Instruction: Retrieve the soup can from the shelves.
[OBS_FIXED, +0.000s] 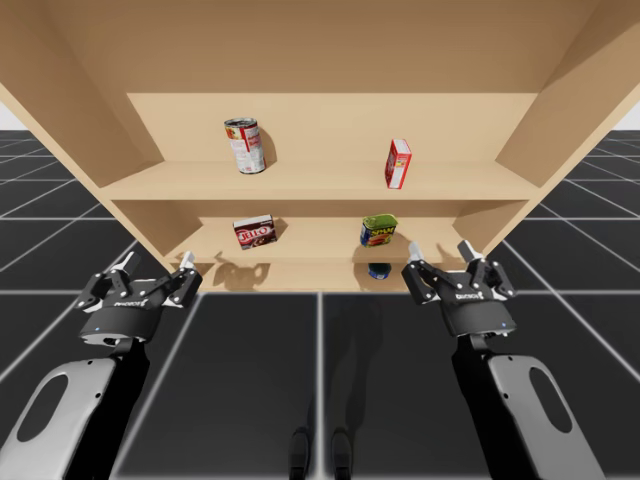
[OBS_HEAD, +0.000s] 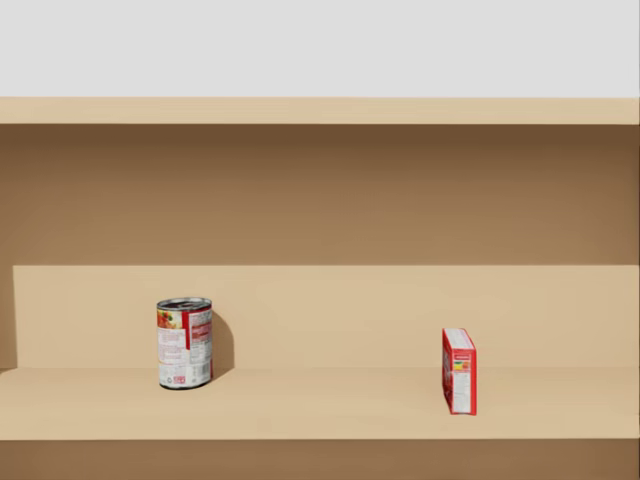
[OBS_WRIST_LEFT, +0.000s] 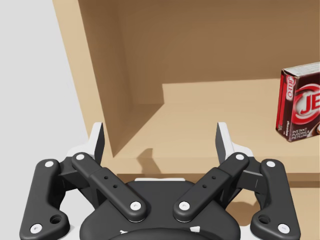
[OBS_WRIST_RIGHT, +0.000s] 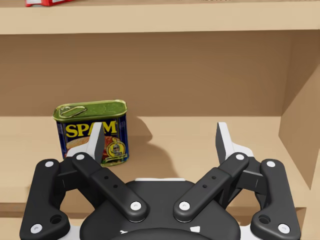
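1. The soup can (OBS_HEAD: 185, 343) stands upright on the upper shelf (OBS_FIXED: 320, 182), above and ahead of my left jaws, a little to their inner side. I judge the left arm is the nearer one for it.
2. Both jaws hang in front of the lower shelf (OBS_FIXED: 320, 238), at about its level. I think this is a start pose, so a reach must first go up.
3. Left jaws: spread wide, grasping nothing. A dark red box (OBS_WRIST_LEFT: 300, 102) stands ahead, off to their right.
4. Right jaws: also spread wide, touching nothing. A rectangular tin (OBS_WRIST_RIGHT: 93, 131) stands ahead, apart from them.
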